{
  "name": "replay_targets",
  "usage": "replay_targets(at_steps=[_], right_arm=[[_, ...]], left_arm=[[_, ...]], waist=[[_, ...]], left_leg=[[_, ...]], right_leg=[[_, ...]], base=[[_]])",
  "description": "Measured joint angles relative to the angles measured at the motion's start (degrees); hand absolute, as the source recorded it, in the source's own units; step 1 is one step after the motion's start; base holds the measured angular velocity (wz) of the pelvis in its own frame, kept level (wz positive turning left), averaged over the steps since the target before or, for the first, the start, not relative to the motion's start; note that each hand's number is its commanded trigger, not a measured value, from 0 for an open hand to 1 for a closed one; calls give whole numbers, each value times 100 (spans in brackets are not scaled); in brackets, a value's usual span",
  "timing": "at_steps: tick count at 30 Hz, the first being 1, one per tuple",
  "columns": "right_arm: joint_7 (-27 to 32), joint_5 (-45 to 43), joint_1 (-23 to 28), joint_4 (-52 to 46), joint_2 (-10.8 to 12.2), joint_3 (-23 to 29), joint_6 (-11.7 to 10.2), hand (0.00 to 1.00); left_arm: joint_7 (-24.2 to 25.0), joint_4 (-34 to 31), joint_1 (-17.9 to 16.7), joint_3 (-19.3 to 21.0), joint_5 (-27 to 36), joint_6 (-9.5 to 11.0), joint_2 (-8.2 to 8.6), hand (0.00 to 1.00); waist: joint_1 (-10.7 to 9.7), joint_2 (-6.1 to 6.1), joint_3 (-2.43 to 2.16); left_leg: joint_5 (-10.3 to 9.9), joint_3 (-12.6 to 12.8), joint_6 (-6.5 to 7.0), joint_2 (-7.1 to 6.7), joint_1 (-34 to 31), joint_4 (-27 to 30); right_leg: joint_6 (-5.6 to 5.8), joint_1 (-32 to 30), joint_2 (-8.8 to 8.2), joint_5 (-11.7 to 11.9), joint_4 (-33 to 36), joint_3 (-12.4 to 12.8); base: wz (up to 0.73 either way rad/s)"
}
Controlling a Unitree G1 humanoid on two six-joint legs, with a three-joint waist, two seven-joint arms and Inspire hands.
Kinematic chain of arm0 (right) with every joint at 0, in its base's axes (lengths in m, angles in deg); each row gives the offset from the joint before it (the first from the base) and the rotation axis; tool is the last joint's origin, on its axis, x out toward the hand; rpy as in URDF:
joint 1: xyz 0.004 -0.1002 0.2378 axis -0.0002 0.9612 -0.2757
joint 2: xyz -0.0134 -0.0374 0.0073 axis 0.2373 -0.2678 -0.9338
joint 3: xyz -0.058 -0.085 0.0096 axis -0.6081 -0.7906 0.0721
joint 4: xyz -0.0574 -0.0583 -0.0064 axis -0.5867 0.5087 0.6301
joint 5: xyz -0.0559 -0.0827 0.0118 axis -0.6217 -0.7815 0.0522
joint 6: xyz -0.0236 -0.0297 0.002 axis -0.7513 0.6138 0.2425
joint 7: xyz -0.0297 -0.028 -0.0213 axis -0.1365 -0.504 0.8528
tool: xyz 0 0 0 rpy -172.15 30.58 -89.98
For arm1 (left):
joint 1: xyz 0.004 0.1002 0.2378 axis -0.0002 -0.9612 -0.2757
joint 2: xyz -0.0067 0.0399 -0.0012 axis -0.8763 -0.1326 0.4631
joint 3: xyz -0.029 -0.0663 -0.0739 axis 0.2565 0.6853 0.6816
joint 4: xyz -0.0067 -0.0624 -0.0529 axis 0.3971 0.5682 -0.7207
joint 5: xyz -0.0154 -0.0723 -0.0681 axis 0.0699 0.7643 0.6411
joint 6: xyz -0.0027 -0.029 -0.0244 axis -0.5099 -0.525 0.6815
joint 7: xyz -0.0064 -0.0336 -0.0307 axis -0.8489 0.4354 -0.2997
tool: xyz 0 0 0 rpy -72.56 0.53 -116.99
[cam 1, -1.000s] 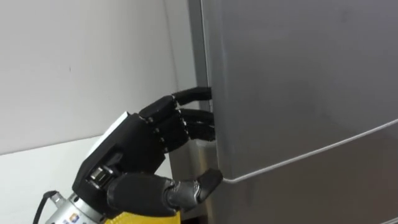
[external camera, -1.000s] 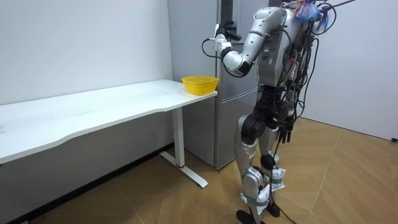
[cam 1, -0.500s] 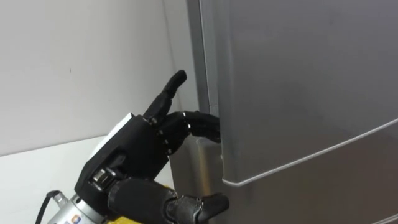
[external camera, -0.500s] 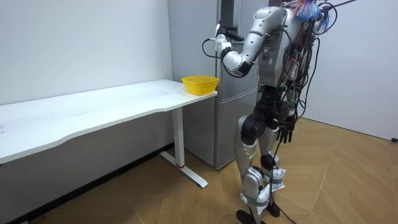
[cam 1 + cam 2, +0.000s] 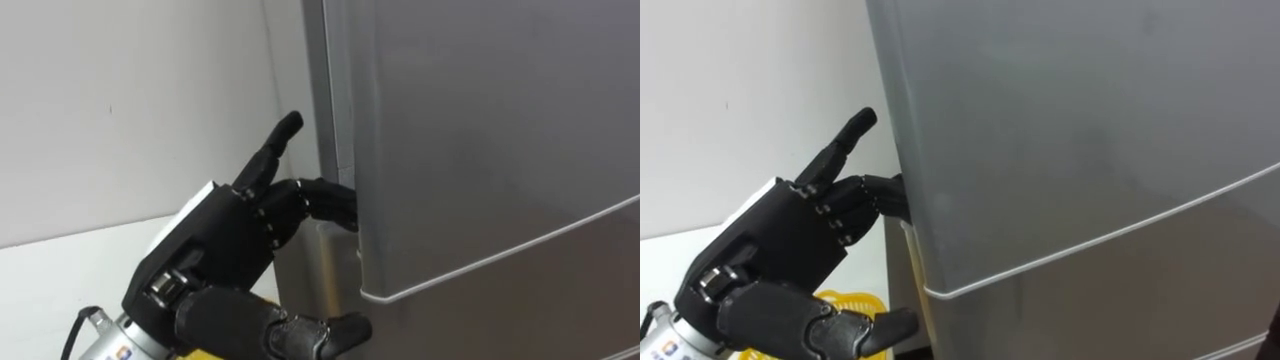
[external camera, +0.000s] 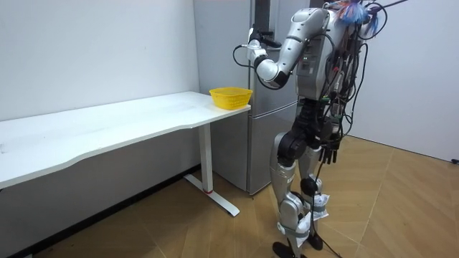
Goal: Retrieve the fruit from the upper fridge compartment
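The left hand point(image 5: 225, 245) reaches in from the lower left to the left edge of the upper fridge door point(image 5: 480, 130). Most of its fingers point(image 5: 320, 198) curl round that edge, their tips hidden behind it, while one points straight up and the thumb sticks out below. A yellow basket point(image 5: 845, 300) shows just under the hand, at the end of the white worktop point(image 6: 107, 125) beside the fridge. The lower door point(image 5: 540, 300) lies under a pale seam. In the room view the robot stands upright facing the fridge, its right hand point(image 6: 331, 153) low by the hip. A white wall point(image 5: 130, 110) rises behind the worktop.
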Motion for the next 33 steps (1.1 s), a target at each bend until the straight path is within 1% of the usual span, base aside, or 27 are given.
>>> replay_targets(at_steps=[4,8,13,15,16,19,23,26,29,32,33], right_arm=[[1,-1,3,10,-2,0,0,0],[0,14,3,19,-7,0,-3,0],[-2,98,4,38,-14,-67,-21,0],[-3,108,3,67,-19,-106,-50,0],[-3,110,1,68,-21,-124,-50,0],[-6,110,0,86,-24,-131,-50,0],[-10,117,-38,83,-62,-127,-55,0],[-7,98,-39,89,-81,-117,-53,0],[-9,68,-30,103,-85,-102,-51,0],[-17,83,-37,146,-87,-111,-51,0],[-41,83,-49,146,-87,-108,-50,0]], left_arm=[[5,-3,2,-105,24,22,3,0],[3,-6,10,-261,44,110,3,0],[-2,-6,265,-586,81,117,4,0],[44,-6,403,-763,82,118,3,0],[64,-6,415,-789,82,118,6,0],[172,-6,494,-936,82,116,5,0],[246,-6,595,-1052,82,106,7,0],[282,-5,672,-1133,82,105,1,0],[289,-5,679,-1188,81,105,3,0],[311,-5,727,-1269,82,105,2,0],[341,-5,752,-1280,81,104,1,0]], waist=[[-8,-18,-6],[-18,-15,-8],[-31,-5,-14],[-33,23,-29],[-38,32,-32],[-71,53,-21],[-190,67,-12],[-333,61,-7],[-374,63,-6],[-448,64,-6],[-461,64,4]], left_leg=[[0,4,0,-2,4,0],[0,77,0,-2,14,6],[0,128,0,-1,16,7],[0,149,0,1,24,7],[0,155,1,2,29,7],[0,174,1,2,109,-3],[0,301,1,8,119,-1],[0,336,1,7,119,-3],[0,466,1,18,119,-2],[-1,492,1,18,113,-3],[-1,473,1,20,103,-4]], right_leg=[[8,-9,-1,8,-5,5],[14,-28,-6,11,-17,33],[23,-20,-14,17,-16,39],[22,-3,-13,38,-9,49],[21,4,-13,39,-7,56],[21,21,-7,40,-1,116],[23,-17,-6,39,-4,205],[32,-24,-4,43,-4,242],[39,-42,9,50,0,344],[39,-91,6,52,24,358],[36,-117,6,55,36,366]], base=[[0],[-2],[-1],[-6],[-7],[-11],[-10],[-5],[-15],[-7],[-7]])
